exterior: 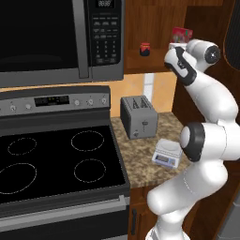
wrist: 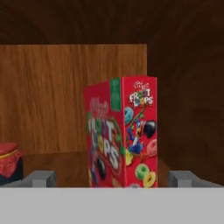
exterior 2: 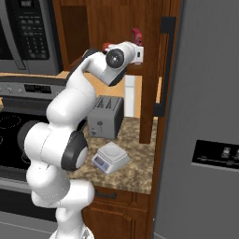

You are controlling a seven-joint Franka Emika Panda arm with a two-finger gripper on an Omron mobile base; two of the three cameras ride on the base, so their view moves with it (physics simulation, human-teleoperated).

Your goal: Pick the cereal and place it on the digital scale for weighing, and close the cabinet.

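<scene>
Two finger tips of the pincer [wrist: 113, 178] stand wide apart, holding nothing; the cereal [wrist: 121, 131] stands upright on the cabinet [exterior: 154, 28] shelf straight ahead, between them, long axis vertical.

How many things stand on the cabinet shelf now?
2: the cereal ahead of the open gripper, and a red-lidded jar beside it. More may be hidden.
</scene>
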